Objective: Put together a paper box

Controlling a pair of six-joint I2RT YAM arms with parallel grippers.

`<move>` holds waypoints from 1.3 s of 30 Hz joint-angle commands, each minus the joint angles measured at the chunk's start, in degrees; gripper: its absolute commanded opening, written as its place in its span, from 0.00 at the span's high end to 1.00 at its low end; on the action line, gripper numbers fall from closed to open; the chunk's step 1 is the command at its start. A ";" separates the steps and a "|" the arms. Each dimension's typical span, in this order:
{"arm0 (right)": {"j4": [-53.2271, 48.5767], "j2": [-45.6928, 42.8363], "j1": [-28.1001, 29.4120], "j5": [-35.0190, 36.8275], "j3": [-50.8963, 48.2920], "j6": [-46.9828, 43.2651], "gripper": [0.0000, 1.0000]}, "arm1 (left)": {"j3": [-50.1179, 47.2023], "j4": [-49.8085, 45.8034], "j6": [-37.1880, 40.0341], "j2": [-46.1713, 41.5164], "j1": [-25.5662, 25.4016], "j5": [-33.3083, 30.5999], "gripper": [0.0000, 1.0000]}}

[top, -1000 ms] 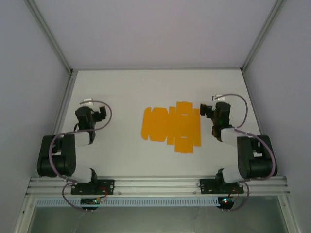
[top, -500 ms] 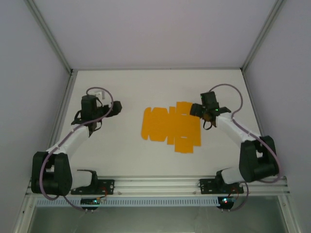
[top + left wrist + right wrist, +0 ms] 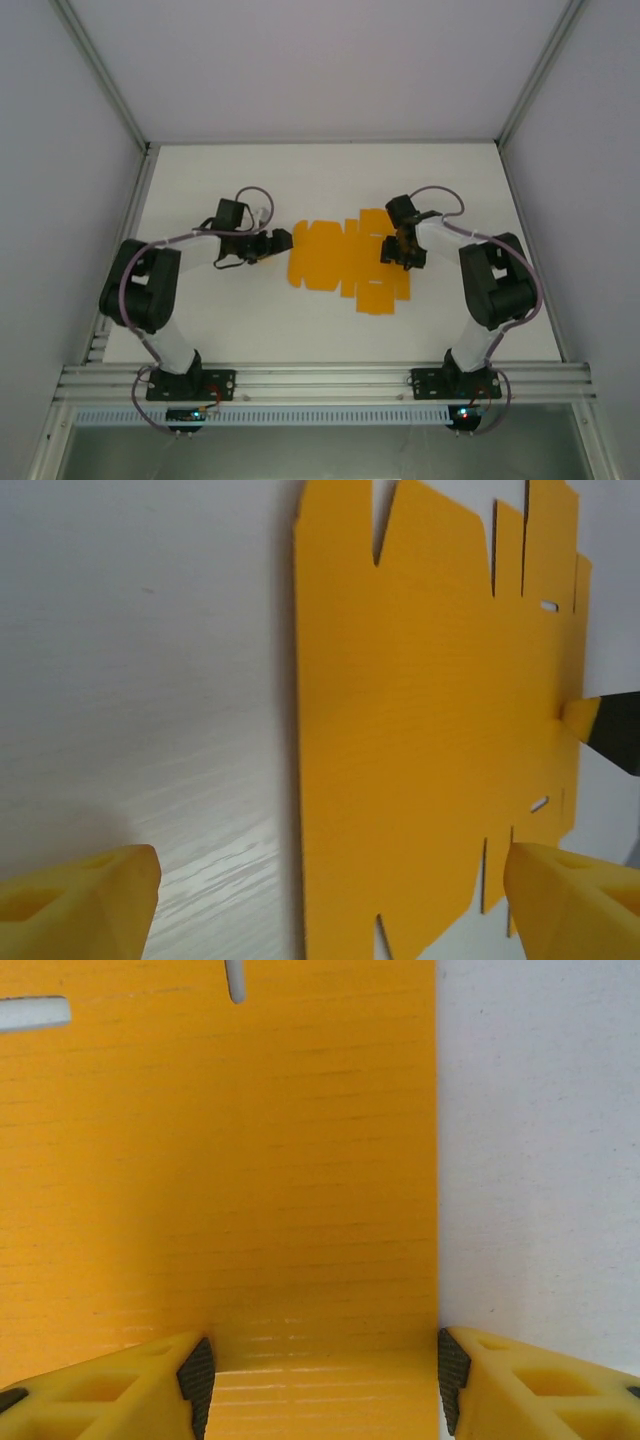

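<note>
Paper box (image 3: 340, 258) (flat sheet), left tool (image 3: 284, 241) apart astride its edge, right tool (image 3: 394, 256) apart over it

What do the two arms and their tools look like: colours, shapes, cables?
The left arm and the right arm have bulky black joint housings joined by white links. A thin purplish-grey cable loops loosely along each. The left tool and the right tool have black bodies and yellow, wedge-shaped fingers; on the right one, dark pads line the inner faces.
</note>
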 commanded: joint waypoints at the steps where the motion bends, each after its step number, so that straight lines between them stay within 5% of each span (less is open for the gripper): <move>1: 1.51 3.22 1.46 -3.75 -0.17 0.34 0.38 | 3.16 -0.80 -0.91 3.23 -0.74 5.61 0.15; 12: 5.19 1.91 1.74 -4.08 -2.76 0.30 0.38 | 8.42 4.47 -4.77 10.90 -3.02 16.14 0.20; 23: 8.90 0.42 2.47 -4.63 -4.50 -1.16 0.38 | 2.89 35.19 -23.99 6.75 -3.05 28.00 0.39; 28: 12.16 -0.49 2.42 -5.11 -6.32 -1.12 0.38 | 4.69 23.06 -17.92 6.01 -3.39 25.79 0.45; 35: 16.86 -0.50 2.65 -5.49 -8.23 -1.16 0.38 | 6.39 17.60 -14.95 4.73 -5.53 24.77 0.48; 39: 16.91 -0.80 2.71 -4.96 -8.73 -1.09 0.38 | 10.83 2.35 -6.99 4.38 -6.80 17.17 0.51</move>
